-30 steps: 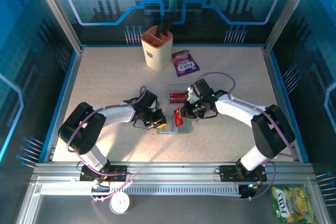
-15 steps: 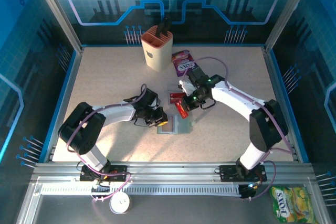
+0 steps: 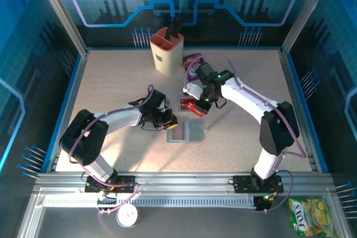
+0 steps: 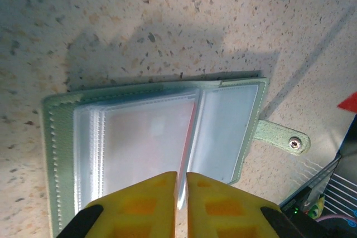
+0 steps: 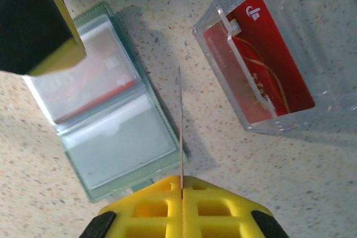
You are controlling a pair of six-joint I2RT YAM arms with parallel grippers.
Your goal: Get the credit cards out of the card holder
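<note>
My right claw (image 5: 181,181) pinches one red credit card (image 5: 181,115) edge-on over the surface (image 5: 301,182). The card holder (image 5: 122,151) lies open at 9 o'clock from it, and a second card (image 5: 83,85), also red, sits in its upper sleeve. At 2 o'clock stands one clear box (image 5: 218,15) with a third card (image 5: 268,65) inside, possibly another beneath it. My left claw (image 4: 182,185) is nearly closed, empty, just above the holder.
</note>
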